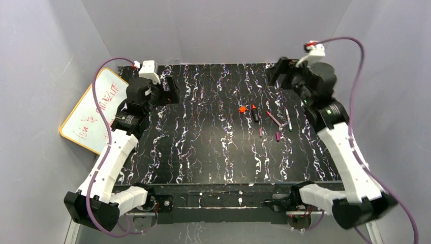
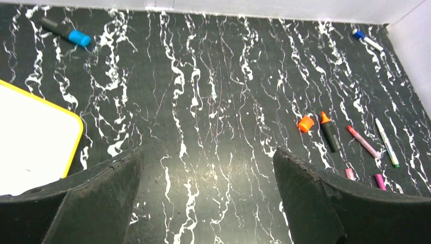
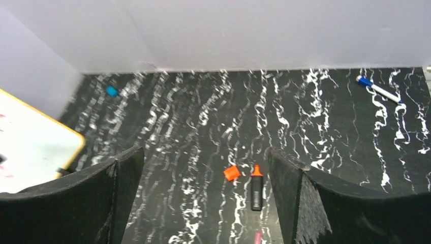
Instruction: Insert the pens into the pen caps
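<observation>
Black marbled surface (image 1: 203, 152) holds the black pen (image 3: 256, 187) and orange cap (image 3: 232, 173) side by side ahead of the right hand (image 3: 203, 160); it and the left hand (image 2: 208, 160) both gape, empty.

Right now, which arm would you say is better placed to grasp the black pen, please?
Probably the right: the black pen lies nearer the open right gripper, whose camera shows it just ahead; from the open left gripper it sits far off to one side.
</observation>
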You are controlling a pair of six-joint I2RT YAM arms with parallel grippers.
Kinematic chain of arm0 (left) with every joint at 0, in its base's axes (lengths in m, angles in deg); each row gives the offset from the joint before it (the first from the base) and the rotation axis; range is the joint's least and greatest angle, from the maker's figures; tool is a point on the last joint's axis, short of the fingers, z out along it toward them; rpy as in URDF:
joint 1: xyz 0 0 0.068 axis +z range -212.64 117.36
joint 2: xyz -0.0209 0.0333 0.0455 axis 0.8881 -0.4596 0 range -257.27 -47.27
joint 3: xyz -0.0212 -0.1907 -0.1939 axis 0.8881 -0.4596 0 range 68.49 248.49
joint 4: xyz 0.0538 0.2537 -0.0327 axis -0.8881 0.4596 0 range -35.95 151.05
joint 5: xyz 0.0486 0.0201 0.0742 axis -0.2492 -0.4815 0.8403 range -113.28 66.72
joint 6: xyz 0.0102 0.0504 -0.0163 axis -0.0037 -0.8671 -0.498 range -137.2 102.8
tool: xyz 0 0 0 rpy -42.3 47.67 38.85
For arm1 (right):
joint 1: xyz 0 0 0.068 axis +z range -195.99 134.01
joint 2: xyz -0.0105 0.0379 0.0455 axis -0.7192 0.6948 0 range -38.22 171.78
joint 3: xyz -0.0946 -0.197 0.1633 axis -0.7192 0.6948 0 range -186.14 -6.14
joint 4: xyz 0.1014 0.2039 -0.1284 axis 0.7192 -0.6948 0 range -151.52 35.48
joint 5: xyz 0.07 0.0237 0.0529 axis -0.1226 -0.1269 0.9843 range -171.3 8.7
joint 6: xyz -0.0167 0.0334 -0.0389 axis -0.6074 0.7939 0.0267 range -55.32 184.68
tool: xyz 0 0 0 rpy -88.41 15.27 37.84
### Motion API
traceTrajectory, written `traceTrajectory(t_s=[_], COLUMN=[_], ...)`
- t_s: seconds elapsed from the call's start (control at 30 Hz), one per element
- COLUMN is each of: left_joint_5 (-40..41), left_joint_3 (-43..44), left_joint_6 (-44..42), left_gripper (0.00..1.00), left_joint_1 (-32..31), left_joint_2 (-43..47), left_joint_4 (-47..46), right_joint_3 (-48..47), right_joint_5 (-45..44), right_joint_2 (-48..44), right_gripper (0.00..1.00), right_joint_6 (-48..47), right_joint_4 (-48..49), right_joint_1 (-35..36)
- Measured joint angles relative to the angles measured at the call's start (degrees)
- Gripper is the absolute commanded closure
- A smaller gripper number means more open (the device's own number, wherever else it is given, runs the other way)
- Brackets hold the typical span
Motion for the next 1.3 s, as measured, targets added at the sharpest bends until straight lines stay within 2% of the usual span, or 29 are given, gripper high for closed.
traceTrajectory(t_s=[0.1, 0.13, 0.2, 0.27, 0.4, 0.63, 0.93, 1.3], left_joint_5=[0.0, 0.0, 0.2, 0.4, 1.5, 2.7, 3.9, 4.9], left_joint_3=[0.0, -0.1, -0.4, -1.1, -2.9, -3.5, -3.5, -3.5], left_joint_6=[0.8, 0.9, 1.3, 1.4, 1.0, -1.4, -5.6, -8.1], left_gripper=[0.04, 0.02, 0.02, 0.02, 0.02, 0.02, 0.02, 0.02], left_joint_1=[0.0, 0.0, 0.0, 0.0, 0.0, 0.0, 0.0, 0.0], left_joint_2=[-1.2, -1.4, -1.5, -1.4, -1.3, -1.3, -2.2, -2.3], left_joint_4=[1.6, 1.9, 2.5, 2.7, 3.9, 5.5, 6.2, 7.3], right_joint_3=[-3.3, -3.3, -2.1, 1.1, 4.2, 3.2, 2.7, 2.7], right_joint_5=[-0.7, -0.6, -0.5, 0.2, 1.8, 2.6, 1.5, 0.4], right_joint_2=[9.1, 12.3, 18.1, 22.9, 28.6, 33.6, 42.0, 46.0], right_gripper=[0.06, 0.11, 0.2, 0.22, 0.26, 0.4, 0.4, 0.39], right_joint_6=[-3.3, -3.8, -4.6, -4.8, -4.6, -5.0, -5.1, -5.6], right_joint_4=[-0.9, -1.2, -1.7, -2.2, -4.4, -2.1, 1.0, 2.7], right_joint_1=[-0.3, -0.5, -0.8, -0.9, -1.1, -1.1, -0.6, 0.1])
